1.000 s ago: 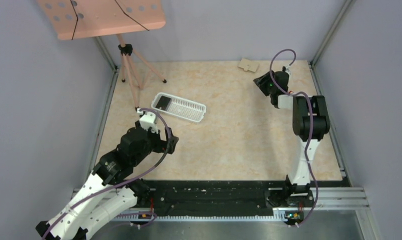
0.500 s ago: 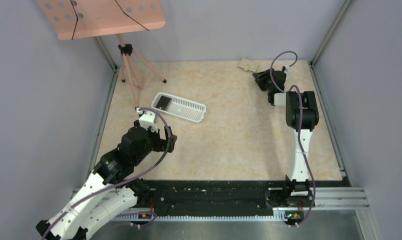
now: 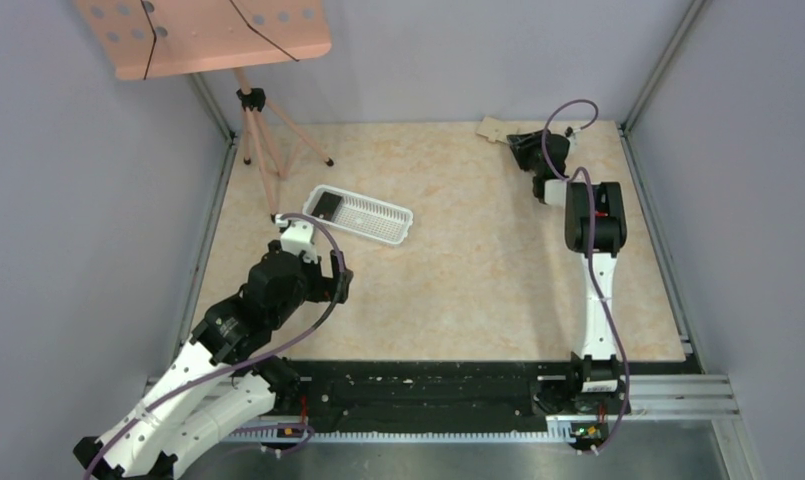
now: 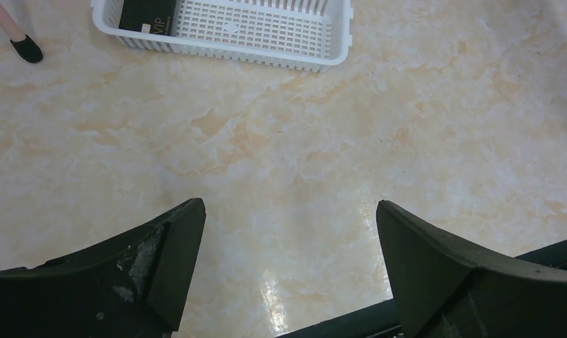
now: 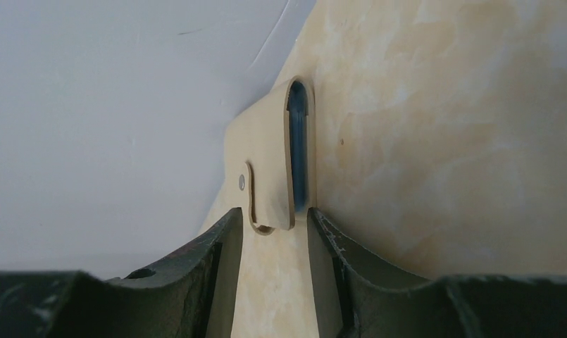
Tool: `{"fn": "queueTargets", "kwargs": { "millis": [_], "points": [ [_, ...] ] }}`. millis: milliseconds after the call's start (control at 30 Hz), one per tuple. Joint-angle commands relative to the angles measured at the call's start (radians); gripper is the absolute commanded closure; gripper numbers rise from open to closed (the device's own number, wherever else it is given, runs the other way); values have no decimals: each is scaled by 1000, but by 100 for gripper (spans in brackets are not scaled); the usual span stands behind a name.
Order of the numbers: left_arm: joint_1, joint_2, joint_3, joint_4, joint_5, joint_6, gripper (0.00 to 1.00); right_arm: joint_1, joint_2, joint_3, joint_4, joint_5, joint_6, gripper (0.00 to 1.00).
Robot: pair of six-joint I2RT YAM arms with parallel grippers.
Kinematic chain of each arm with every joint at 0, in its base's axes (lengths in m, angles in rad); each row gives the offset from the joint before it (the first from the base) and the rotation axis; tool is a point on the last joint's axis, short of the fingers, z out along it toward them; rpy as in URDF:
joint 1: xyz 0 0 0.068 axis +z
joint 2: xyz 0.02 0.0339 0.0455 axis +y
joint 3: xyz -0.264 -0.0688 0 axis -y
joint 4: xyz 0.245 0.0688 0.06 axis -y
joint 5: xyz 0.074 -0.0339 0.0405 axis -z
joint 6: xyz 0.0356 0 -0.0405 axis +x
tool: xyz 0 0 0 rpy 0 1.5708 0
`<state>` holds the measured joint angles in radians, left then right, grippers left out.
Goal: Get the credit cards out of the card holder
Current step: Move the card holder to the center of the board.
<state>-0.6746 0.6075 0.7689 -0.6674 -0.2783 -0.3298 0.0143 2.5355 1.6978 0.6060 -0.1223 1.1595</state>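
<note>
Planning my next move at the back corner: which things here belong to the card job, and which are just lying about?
Job: card holder, right hand at its near end, black card in the white basket.
Lying about: pink stand at the back left.

Tan card holder (image 5: pixel 270 169), blue showing inside; cream-and-orange marbled bench (image 3: pixel 478 270); white slotted basket (image 4: pixel 266 28) holding a black card (image 4: pixel 150 13).

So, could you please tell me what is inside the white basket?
One black card marked VIP lies flat at the left end of the white basket. Nothing else shows on its slotted floor. Whatever might be under the card is covered.
</note>
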Motion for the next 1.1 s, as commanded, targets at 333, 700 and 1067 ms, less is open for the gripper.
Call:
{"fn": "queueTargets", "kwargs": {
  "millis": [333,700,1067],
  "points": [
    [23,28,0,17,-17,11,4,-10,89,52,-52,-22,41,100],
    [26,49,3,13,-15,11,4,-10,-180,-248,8,-103,-60,100],
    [26,76,7,5,-10,9,5,-10,-589,-830,112,-194,-147,100]
  ]
}}
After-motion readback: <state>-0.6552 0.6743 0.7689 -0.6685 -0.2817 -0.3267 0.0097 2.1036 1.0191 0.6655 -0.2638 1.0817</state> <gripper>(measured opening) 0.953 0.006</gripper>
